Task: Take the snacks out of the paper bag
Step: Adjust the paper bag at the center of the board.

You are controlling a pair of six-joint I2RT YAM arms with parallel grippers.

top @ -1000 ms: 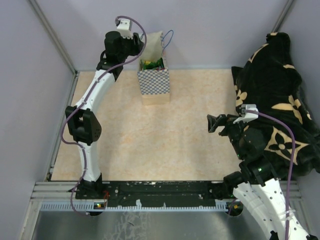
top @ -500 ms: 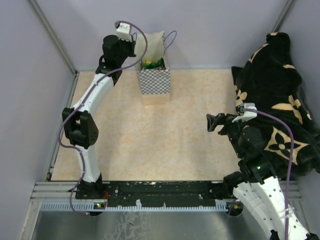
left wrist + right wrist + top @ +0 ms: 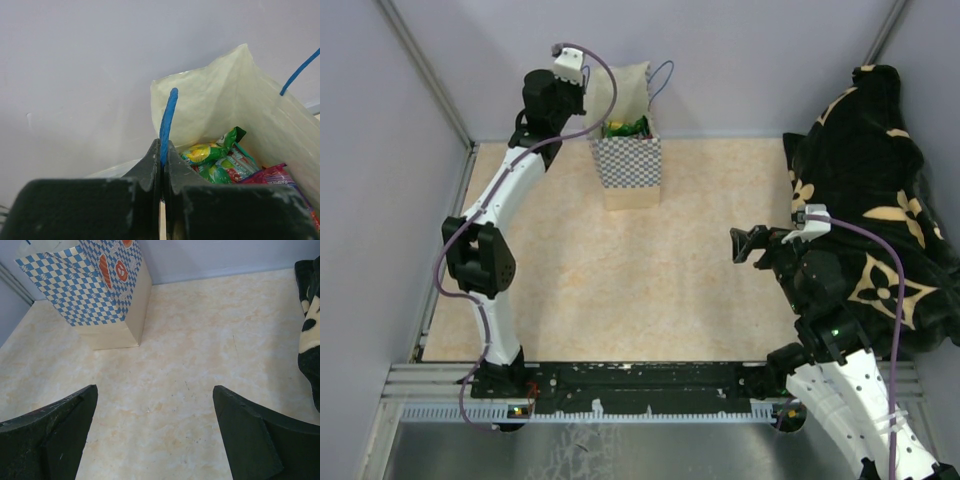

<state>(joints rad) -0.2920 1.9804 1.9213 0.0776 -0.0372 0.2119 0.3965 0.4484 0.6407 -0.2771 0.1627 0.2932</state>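
Observation:
The paper bag (image 3: pixel 630 168) stands upright at the back of the table, cream with a blue-and-white checkered band (image 3: pixel 75 287). Inside it lie the snacks (image 3: pixel 625 128): in the left wrist view green, yellow and purple glossy packets (image 3: pixel 220 157) show against the cream inner wall (image 3: pixel 210 100). My left gripper (image 3: pixel 162 150) is at the bag's left rim, shut on one thin blue cord handle (image 3: pixel 168 115), which rises out from between the fingers. The other handle (image 3: pixel 300 72) hangs free. My right gripper (image 3: pixel 155 405) is open over bare table, well to the right of the bag.
A black-and-tan blanket (image 3: pixel 875 190) is heaped along the right side, its edge showing in the right wrist view (image 3: pixel 310 330). Grey walls close in behind and left of the bag. The marbled tabletop (image 3: pixel 620 290) stretches between the bag and the arm bases.
My left gripper has shut on the bag's blue cord handle and drawn slightly back and left. The right arm has barely moved.

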